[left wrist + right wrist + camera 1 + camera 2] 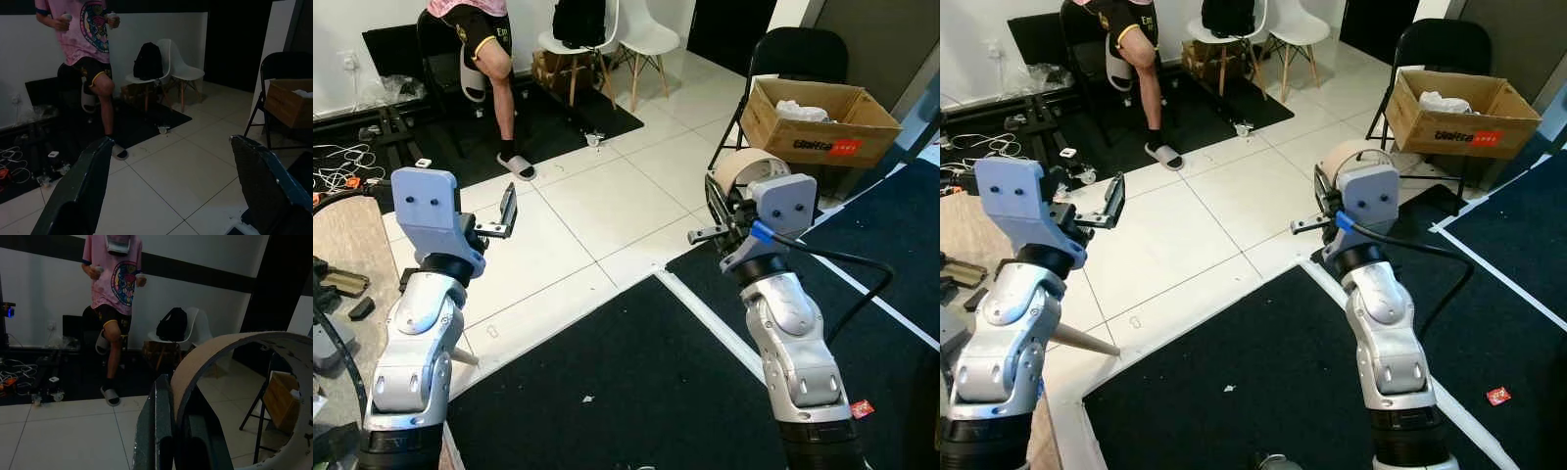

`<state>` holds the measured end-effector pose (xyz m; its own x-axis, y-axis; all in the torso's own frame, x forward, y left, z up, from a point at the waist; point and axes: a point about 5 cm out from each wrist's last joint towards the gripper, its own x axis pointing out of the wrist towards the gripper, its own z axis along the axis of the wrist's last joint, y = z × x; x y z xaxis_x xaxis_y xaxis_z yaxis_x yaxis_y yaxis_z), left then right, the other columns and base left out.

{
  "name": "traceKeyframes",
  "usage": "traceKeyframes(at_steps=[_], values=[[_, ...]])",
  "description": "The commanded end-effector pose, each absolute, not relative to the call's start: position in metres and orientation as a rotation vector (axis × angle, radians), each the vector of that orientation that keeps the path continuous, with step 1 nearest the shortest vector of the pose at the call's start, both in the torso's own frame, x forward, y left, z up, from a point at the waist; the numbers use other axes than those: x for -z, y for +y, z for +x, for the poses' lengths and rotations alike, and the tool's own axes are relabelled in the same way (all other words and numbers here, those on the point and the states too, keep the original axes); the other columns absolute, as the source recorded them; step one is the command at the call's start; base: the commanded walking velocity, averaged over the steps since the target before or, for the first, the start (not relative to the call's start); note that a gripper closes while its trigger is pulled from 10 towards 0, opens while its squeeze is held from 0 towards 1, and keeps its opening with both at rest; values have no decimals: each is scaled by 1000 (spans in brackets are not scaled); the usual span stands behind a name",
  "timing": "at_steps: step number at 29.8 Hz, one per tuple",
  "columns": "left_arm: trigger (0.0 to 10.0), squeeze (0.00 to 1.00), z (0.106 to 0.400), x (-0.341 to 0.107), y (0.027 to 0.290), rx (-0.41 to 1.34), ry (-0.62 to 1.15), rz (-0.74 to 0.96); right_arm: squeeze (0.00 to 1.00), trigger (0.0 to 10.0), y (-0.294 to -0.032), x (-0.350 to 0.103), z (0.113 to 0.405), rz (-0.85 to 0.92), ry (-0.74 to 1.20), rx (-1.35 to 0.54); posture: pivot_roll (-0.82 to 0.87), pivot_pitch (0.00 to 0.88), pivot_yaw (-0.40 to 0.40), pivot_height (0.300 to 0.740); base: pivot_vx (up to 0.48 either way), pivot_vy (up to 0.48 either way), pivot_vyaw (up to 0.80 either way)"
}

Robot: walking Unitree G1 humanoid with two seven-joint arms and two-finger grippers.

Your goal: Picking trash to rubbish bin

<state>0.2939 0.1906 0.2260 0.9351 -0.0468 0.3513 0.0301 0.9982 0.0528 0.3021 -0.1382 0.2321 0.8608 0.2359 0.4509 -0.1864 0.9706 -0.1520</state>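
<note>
Short of the cardboard box point(819, 120), my right gripper point(715, 213) pinches a tape roll point(744, 168), left gripper point(505, 211) wide and empty; binning remains.

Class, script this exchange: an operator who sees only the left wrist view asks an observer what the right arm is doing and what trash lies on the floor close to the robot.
Operator: My left gripper is open and empty. What about the other arm?
Observer: The right gripper is shut on the wall of a cardboard tape roll, held up in front of the robot.
Operator: Any trash near our feet?
Observer: A small red wrapper lies on the dark carpet, on the robot's right.
Operator: Anything else?
Observer: A tiny white scrap lies on the carpet between the arms.
</note>
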Motion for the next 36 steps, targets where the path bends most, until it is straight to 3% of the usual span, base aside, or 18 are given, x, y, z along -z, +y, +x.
traceKeyframes(at_steps=[1,36], values=[[10000,0,290,-226,188,40,-369,34,0,10000,-137,-228,301,-102,-466,-231,-1,150,-30,740,0,0,0],[10000,0,287,-225,188,14,-367,27,0,10000,-137,-231,303,-107,-455,-255,-10,156,-52,740,262,0,0]])
